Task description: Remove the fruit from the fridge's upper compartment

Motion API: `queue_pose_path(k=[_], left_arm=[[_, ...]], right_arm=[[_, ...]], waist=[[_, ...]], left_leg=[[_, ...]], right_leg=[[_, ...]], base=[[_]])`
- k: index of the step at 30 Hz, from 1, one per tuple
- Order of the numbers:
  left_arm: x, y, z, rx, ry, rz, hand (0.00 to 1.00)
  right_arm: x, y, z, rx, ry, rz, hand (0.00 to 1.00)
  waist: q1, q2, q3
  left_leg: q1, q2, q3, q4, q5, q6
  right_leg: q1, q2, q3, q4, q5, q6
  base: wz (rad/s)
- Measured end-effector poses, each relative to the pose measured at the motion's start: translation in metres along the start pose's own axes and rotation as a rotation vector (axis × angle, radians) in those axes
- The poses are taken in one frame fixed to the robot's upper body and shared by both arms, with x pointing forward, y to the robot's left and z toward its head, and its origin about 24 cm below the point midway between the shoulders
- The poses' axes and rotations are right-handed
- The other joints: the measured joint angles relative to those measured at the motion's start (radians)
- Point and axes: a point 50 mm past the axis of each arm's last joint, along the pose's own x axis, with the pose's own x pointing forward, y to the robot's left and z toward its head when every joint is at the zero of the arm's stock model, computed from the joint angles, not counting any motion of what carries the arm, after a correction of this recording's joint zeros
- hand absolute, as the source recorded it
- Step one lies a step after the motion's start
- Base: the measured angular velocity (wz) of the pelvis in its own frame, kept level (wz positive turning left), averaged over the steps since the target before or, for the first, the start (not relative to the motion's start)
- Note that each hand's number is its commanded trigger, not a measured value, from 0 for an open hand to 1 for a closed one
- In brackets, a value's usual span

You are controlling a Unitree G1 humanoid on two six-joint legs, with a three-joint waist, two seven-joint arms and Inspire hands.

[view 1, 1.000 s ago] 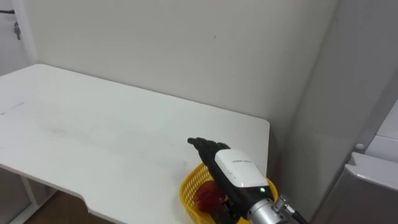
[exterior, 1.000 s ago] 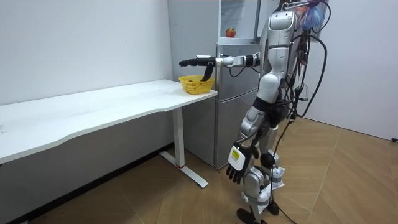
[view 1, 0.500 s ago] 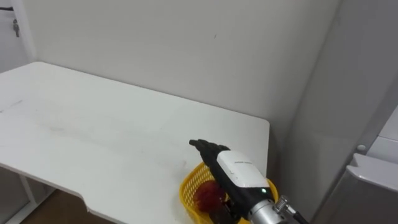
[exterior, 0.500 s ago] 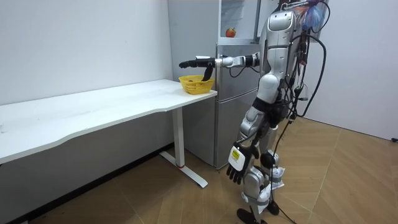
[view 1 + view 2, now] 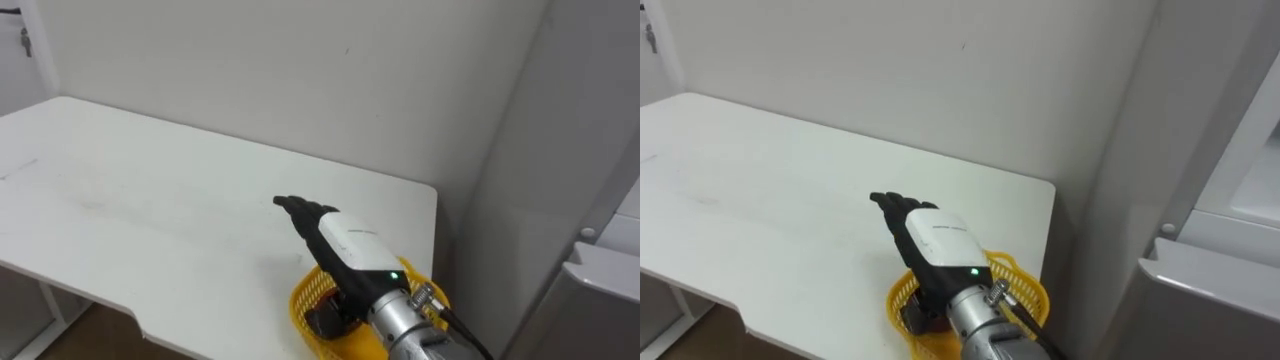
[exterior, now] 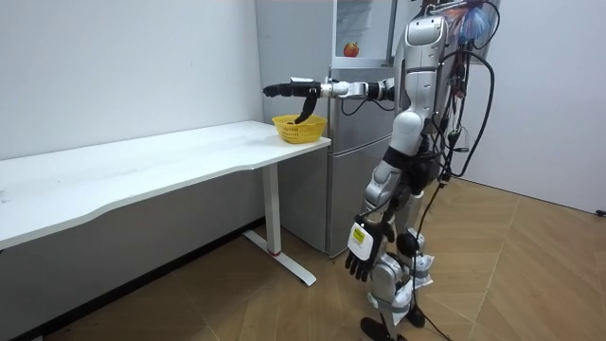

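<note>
Long white rectangular tabletop (image 5: pixel 150 215) spans left and centre of the eye views, far edge against a plain white wall (image 5: pixel 300 70) across the top. Room view: same table at left, on a white metal leg (image 6: pixel 273 213); light herringbone wood floor (image 6: pixel 530 275) lower right.

Right robot hand (image 5: pixel 338 243) raised, reached farther beyond basket (image 5: pixel 301 299).

Yellow basket (image 5: pixel 303 297) on plain white table (image 5: pixel 150 210), off-white wall (image 5: pixel 300 80) behind. Black right hand (image 5: pixel 345 248), white back plate, small green light. Red fruit (image 6: pixel 351 48) in pale grey fridge (image 6: pixel 365 152); brown herringbone wood floor (image 6: pixel 530 275).
</note>
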Motion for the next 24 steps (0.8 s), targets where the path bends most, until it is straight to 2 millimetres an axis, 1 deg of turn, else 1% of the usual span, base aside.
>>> queue_pose_path(k=[1,2,3,4,7,8,9,10,11,12,13,14,15,18,21,24], left_arm=[[0.000,0.000,0.001,0.002,-0.001,0.001,0.00],[0.000,-0.001,0.002,0.003,-0.005,0.001,0.00],[0.000,-0.002,0.003,0.003,-0.010,0.000,0.00],[0.000,-0.003,0.003,0.004,-0.011,-0.001,0.00],[0.000,-0.006,-0.001,0.000,-0.003,-0.008,0.00],[0.000,-0.007,-0.003,-0.002,0.002,-0.008,0.00],[0.000,-0.009,-0.005,-0.008,0.006,-0.011,0.00],[0.000,-0.009,-0.006,-0.008,0.009,-0.013,0.00],[0.000,-0.010,-0.007,-0.009,0.010,-0.014,0.00],[0.000,-0.010,-0.007,-0.011,0.010,-0.013,0.00],[0.000,-0.010,-0.007,-0.010,0.010,-0.011,0.00],[0.000,-0.010,-0.007,-0.010,0.008,-0.002,0.00],[0.000,-0.010,-0.008,-0.007,0.005,0.007,0.00],[0.000,-0.011,-0.008,0.012,0.005,0.015,0.00],[0.000,-0.013,-0.010,0.012,0.009,0.008,0.00],[0.000,-0.015,-0.014,0.012,0.021,-0.001,0.00]], right_arm=[[0.000,0.000,0.000,-0.002,0.000,-0.001,0.00],[0.000,-0.001,0.000,-0.007,0.000,-0.005,0.00],[0.000,-0.002,0.000,-0.005,-0.002,-0.012,0.00],[0.000,-0.003,0.000,-0.004,-0.002,-0.016,0.00],[0.001,-0.013,0.004,0.013,-0.024,-0.057,0.00],[0.000,-0.021,0.008,0.024,-0.045,-0.087,0.00],[-0.002,-0.029,0.014,0.034,-0.074,-0.122,0.00],[-0.004,-0.033,0.018,0.043,-0.091,-0.138,0.00],[-0.009,-0.043,0.026,0.062,-0.133,-0.180,0.00],[-0.014,-0.050,0.032,0.100,-0.176,-0.216,0.00],[-0.015,-0.053,0.034,0.123,-0.194,-0.233,0.00],[-0.019,-0.057,0.038,0.167,-0.219,-0.259,0.00],[-0.022,-0.060,0.040,0.190,-0.230,-0.279,0.00],[-0.029,-0.065,0.041,0.243,-0.244,-0.328,0.00],[-0.037,-0.072,0.039,0.270,-0.249,-0.394,0.00],[-0.046,-0.077,0.039,0.333,-0.264,-0.436,0.00]], waist=[[0.000,0.002,-0.0009],[0.000,0.004,-0.0038],[0.000,0.007,-0.0042],[-0.005,0.009,-0.0042],[-0.024,0.014,-0.0079],[-0.033,0.017,-0.0093],[-0.051,0.020,-0.0126],[-0.057,0.022,-0.0142],[-0.067,0.025,-0.0159],[-0.081,0.028,-0.0158],[-0.085,0.030,-0.0152],[-0.097,0.034,-0.0141],[-0.118,0.035,-0.0150],[-0.143,0.039,-0.0132],[-0.162,0.037,-0.0151],[-0.164,0.041,-0.0170]], left_leg=[[0.000,0.000,0.000,0.000,0.000,0.000],[0.000,0.000,0.001,0.000,0.000,0.000],[0.001,0.000,0.001,0.000,0.000,0.000],[0.001,0.000,0.001,0.000,0.000,0.000],[0.003,0.000,0.002,0.001,0.001,0.000],[0.003,0.000,0.004,0.001,0.001,0.000],[0.006,0.000,0.007,0.001,0.001,0.001],[0.006,0.000,0.009,0.001,0.001,0.001],[0.009,0.000,0.015,0.001,0.002,0.001],[0.016,0.001,0.022,0.000,0.002,0.001],[0.020,0.001,0.028,0.000,0.002,0.001],[0.025,0.002,0.031,-0.001,0.002,0.001],[0.032,0.002,0.033,-0.003,0.002,0.001],[0.040,0.005,0.053,-0.013,0.001,0.001],[0.045,0.006,0.057,-0.017,0.001,0.001],[0.057,0.010,0.068,-0.019,0.001,0.001]], right_leg=[[0.000,0.000,0.000,0.000,0.000,0.000],[0.000,0.000,0.002,0.001,0.000,0.000],[0.000,0.000,0.003,0.001,0.000,0.000],[0.000,0.000,0.003,0.001,0.000,0.000],[-0.001,0.000,0.004,0.000,0.000,0.000],[-0.001,0.000,0.004,0.000,0.000,0.000],[0.000,0.000,0.006,0.000,0.000,0.000],[0.001,0.000,0.006,0.000,0.000,0.000],[0.002,0.000,0.008,-0.001,0.000,0.000],[0.005,0.000,0.012,0.000,0.000,0.000],[0.008,0.000,0.017,0.000,0.000,0.000],[0.015,0.000,0.024,-0.001,0.000,0.000],[0.020,0.000,0.028,0.000,0.000,0.000],[0.019,0.003,0.049,0.001,0.001,0.001],[0.018,0.005,0.058,0.005,0.003,0.001],[0.018,0.006,0.067,0.018,0.003,0.000]], base=[[0.00],[0.00],[0.00],[0.00],[0.00],[0.00],[0.00],[-0.04],[-0.08],[-0.13],[-0.18],[-0.14],[-0.12],[-0.19],[-0.08],[-0.09]])
